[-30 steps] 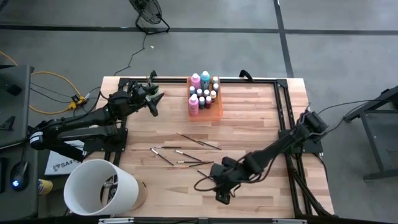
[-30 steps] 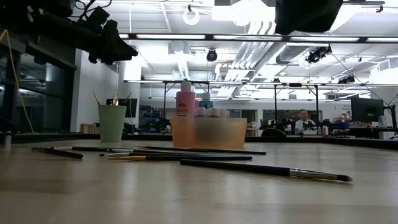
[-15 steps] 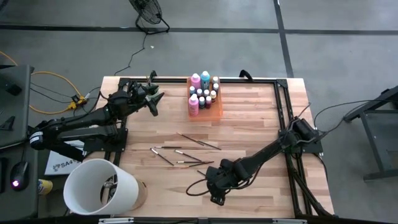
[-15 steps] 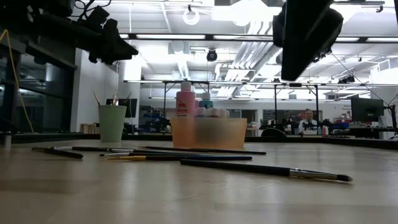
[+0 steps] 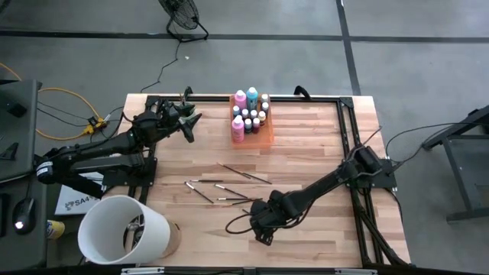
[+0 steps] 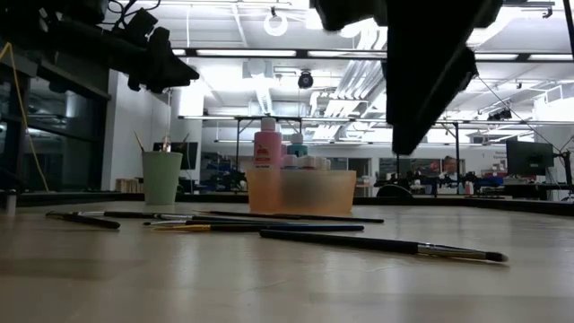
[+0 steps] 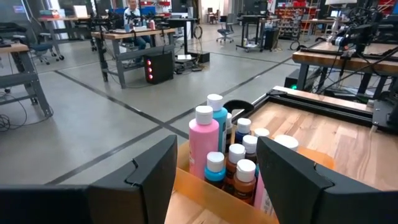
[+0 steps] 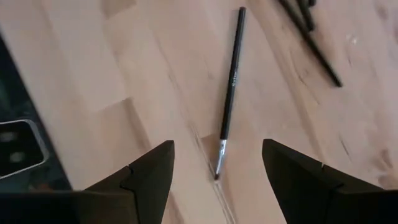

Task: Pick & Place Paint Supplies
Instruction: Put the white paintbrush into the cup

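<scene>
Several thin dark-handled brushes (image 5: 229, 183) lie flat on the wooden table, in the low view as well (image 6: 269, 224). One brush (image 8: 229, 99) lies apart from them, and my right gripper (image 5: 260, 228) hangs open above it, tipped steeply down, one finger on either side of its bristle end (image 8: 217, 167) without touching. Pink, teal and small dark pale-capped bottles (image 5: 248, 114) stand in the orange tray (image 5: 267, 137) at the far edge. My left gripper (image 5: 189, 126) stays level and open left of the tray, facing the bottles (image 7: 214, 134).
A mint-green cup (image 6: 161, 177) holding brushes stands at the far left. A large white cylinder (image 5: 122, 229) sits at the table's near left corner. A black frame (image 5: 348, 130) runs along the far and right edges. Bare wood lies near the front edge.
My right gripper has come down toward the table and gone a little toward its left edge, tipping more steeply downward, until it hangs over the near brush. Its fingers have stayed open. The brushes, bottles and left arm have kept still.
</scene>
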